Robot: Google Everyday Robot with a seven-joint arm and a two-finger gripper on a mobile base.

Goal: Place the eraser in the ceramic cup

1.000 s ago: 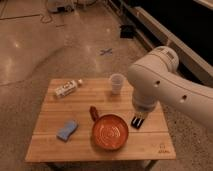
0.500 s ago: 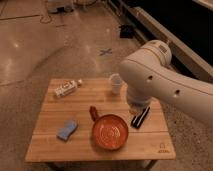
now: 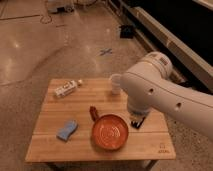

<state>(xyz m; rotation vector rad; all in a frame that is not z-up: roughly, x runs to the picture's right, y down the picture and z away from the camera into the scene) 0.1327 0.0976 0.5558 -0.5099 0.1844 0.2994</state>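
The eraser (image 3: 138,122) is a small black block on the wooden table (image 3: 75,107), just right of the orange ceramic cup (image 3: 110,133). Only its lower end shows below my arm. The cup has a dark red handle at its upper left and stands open-side up near the table's front edge. My gripper (image 3: 135,117) is at the end of the large white arm (image 3: 160,92), directly over the eraser and mostly hidden by the arm's own bulk. I cannot tell whether it touches the eraser.
A small white cup (image 3: 115,83) stands at the table's back, close to the arm. A white bottle (image 3: 67,88) lies on its side at the back left. A light-blue sponge (image 3: 67,130) lies at the front left. Polished floor surrounds the table.
The white arm has shifted only slightly over the table's right side, and now covers most of the eraser. The cup, sponge, bottle and white cup have not moved.
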